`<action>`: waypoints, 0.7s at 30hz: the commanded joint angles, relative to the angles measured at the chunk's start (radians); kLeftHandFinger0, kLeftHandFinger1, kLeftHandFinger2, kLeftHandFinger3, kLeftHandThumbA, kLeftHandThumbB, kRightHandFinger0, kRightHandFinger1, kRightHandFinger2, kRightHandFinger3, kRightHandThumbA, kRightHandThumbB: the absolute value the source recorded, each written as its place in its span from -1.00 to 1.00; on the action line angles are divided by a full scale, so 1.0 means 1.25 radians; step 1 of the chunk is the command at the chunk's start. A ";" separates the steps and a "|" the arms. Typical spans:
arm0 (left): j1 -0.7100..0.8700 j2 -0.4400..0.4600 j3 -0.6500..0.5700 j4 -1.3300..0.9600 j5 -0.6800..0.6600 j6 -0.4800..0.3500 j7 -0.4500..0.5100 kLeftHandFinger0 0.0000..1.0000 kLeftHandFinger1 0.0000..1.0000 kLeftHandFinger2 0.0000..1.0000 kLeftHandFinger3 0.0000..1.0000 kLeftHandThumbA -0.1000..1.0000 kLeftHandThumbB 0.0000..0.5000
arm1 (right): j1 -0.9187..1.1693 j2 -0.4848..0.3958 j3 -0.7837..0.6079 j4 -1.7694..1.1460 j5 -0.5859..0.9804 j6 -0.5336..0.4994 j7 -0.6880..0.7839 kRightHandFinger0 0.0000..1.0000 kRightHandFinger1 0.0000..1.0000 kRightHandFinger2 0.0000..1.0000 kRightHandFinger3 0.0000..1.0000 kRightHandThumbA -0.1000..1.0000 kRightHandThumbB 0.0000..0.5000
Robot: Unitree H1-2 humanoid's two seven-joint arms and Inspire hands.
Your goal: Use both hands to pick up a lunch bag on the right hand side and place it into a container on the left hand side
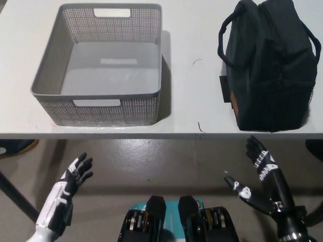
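Observation:
A dark lunch bag (pixel 267 65) with looped handles stands on the right side of the white table (pixel 192 91). On the left side sits a grey perforated basket (pixel 101 70) with nothing inside it. My white left hand (pixel 75 176) hangs below the table's front edge at lower left, fingers spread and holding nothing. My black right hand (pixel 257 171) is at lower right, also below the table edge, open with fingers apart, just under the bag's front.
The table's front edge runs across the picture at about mid-height. Grey floor lies beneath it. A dark table leg (pixel 15 194) slants at lower left. A strip of bare tabletop separates basket and bag.

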 commanded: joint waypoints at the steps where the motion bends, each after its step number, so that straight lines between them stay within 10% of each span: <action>1: 0.023 0.023 -0.042 -0.147 -0.018 0.004 -0.053 1.00 1.00 1.00 1.00 0.96 -0.40 | 0.037 -0.001 -0.003 -0.126 0.017 -0.079 0.005 1.00 1.00 1.00 1.00 0.80 -0.36; 5: 0.013 0.022 -0.075 -0.214 -0.015 0.011 -0.065 1.00 0.87 0.88 1.00 0.92 -0.40 | 0.058 -0.009 -0.002 -0.181 0.048 -0.084 0.014 1.00 1.00 1.00 1.00 0.80 -0.45; 9: -0.041 -0.005 -0.125 -0.321 0.044 0.037 -0.069 0.44 0.49 0.55 0.69 0.85 -0.31 | 0.069 -0.009 -0.009 -0.278 0.079 -0.082 0.006 1.00 1.00 1.00 1.00 0.69 -0.42; 14: -0.170 -0.033 -0.157 -0.379 0.063 0.088 -0.070 0.94 1.00 1.00 1.00 0.87 -0.34 | 0.034 -0.003 -0.044 -0.378 0.076 -0.082 -0.028 1.00 1.00 1.00 1.00 0.77 -0.38; 21: -0.372 -0.073 -0.168 -0.354 0.099 0.165 -0.062 1.00 1.00 1.00 1.00 1.00 -0.14 | -0.049 -0.033 -0.137 -0.441 0.077 -0.022 -0.070 1.00 1.00 1.00 1.00 0.92 -0.22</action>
